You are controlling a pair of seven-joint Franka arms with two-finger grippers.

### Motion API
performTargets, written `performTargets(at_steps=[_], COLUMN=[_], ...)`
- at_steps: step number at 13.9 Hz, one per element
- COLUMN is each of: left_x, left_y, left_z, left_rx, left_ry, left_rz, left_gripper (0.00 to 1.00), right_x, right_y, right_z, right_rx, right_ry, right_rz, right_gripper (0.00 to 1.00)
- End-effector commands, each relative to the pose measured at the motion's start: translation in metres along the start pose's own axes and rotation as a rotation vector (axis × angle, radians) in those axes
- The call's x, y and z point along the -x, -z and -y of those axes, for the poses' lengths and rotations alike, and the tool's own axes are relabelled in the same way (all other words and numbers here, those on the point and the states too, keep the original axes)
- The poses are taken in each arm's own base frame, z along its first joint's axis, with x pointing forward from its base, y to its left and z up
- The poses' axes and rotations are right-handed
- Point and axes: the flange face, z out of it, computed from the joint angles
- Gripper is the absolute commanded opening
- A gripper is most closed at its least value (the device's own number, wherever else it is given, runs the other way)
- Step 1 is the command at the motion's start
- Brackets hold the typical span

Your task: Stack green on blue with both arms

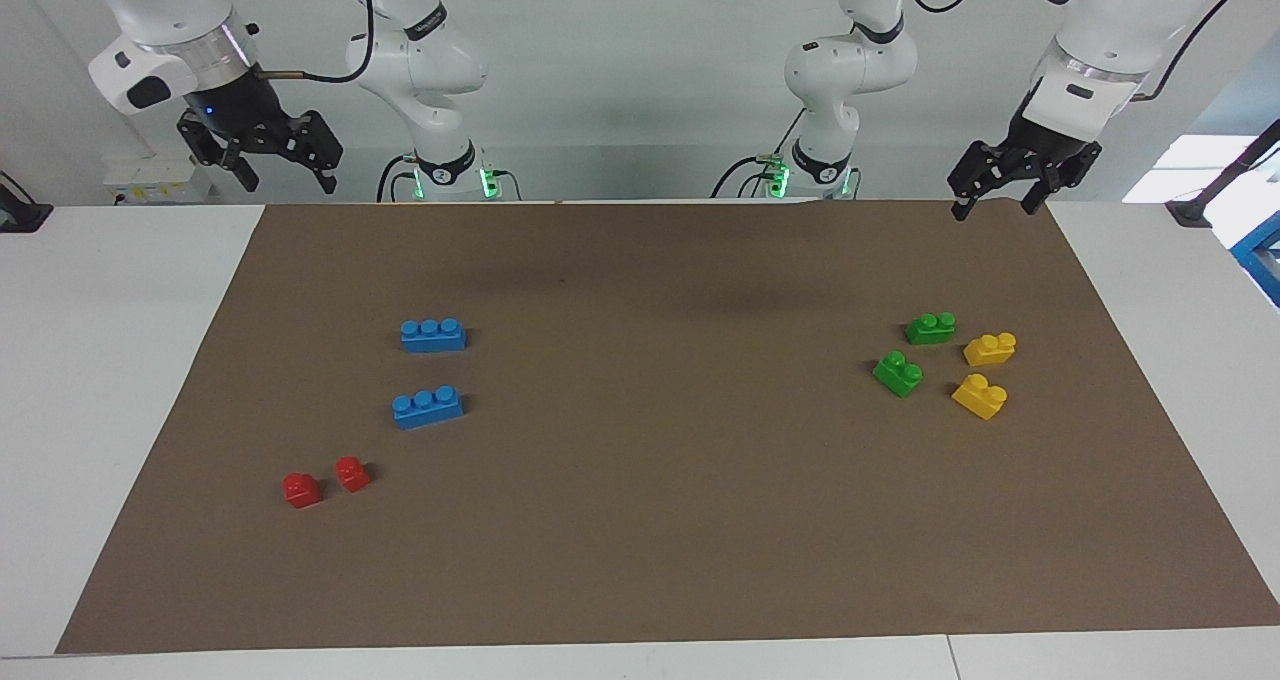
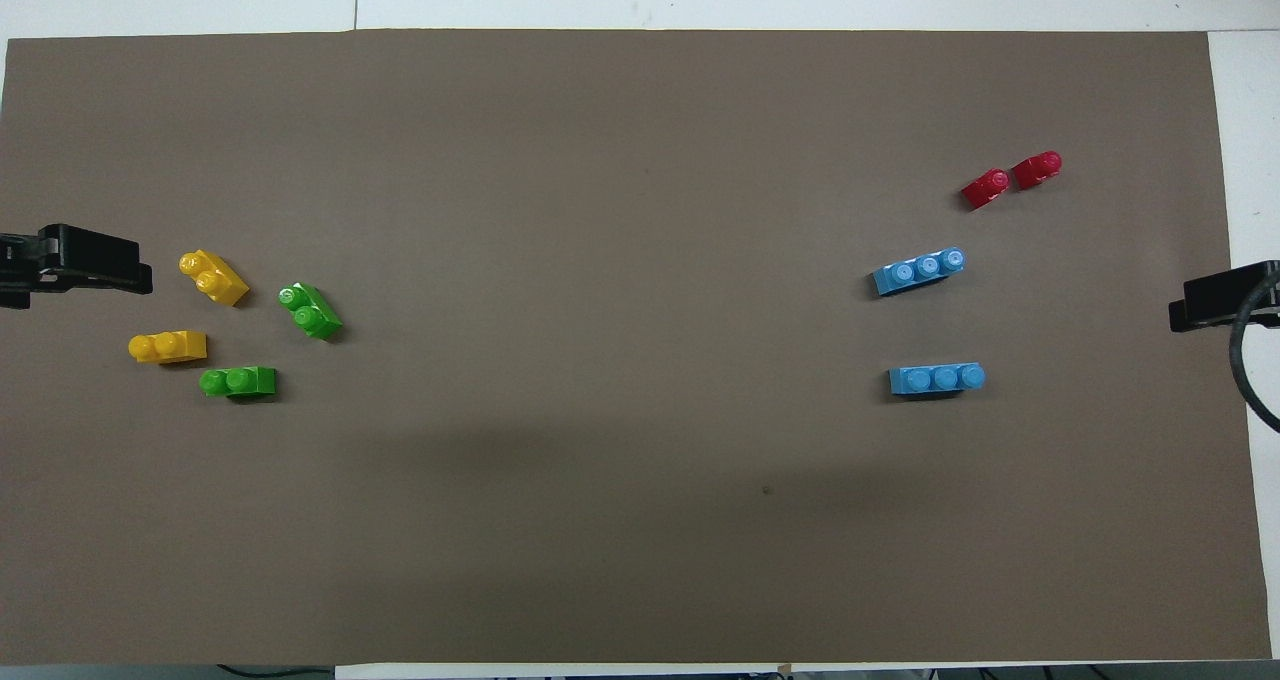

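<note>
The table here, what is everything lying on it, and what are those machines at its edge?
Brown mat: one, brown, covers most of the white table.
Blue bricks: two, blue, three studs each, toward the right arm's end.
Red bricks: two, red, small, side by side, farther from the robots than the blue bricks.
Green bricks: two, green, two studs each, toward the left arm's end.
Yellow bricks: two, yellow, beside the green bricks.
Left gripper: one, black, open, empty, raised over the mat's edge, waiting.
Right gripper: one, black, open, empty, raised, waiting.
</note>
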Motion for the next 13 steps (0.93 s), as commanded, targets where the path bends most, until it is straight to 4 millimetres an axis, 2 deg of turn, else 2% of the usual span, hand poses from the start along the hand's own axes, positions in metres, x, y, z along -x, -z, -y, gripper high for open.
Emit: performTargets(at_steps=[1, 8, 10, 13], left_x=[0.0060, 0.0063, 0.0063, 0.0111], left_y=[-0.0004, -0.0007, -0.0022, -0.0040], left_z=[-0.0005, -0.0006, 0.0017, 0.0047], left_rx=[-0.011, -0.010, -0.009, -0.011], left_ry=[-0.010, -0.007, 0.001, 0.009], left_rz=[-0.016, -0.013, -0.008, 0.006], left_gripper=[1.00, 1.00, 1.00, 1.00], right_x=[0.0044, 0.0072, 0.0087, 0.0102], right_y=[0.0013, 0.0030, 0.0068, 0.0058], right_z=[-0.0019, 0.0010, -0.0066, -0.0078], right_rx=[0.010, 0.005, 0.001, -0.004], right_ry=[0.017, 0.019, 0.007, 0.006], right_rz=[-0.009, -0.008, -0.023, -0.017], right_gripper=[1.00, 1.00, 1.00, 1.00])
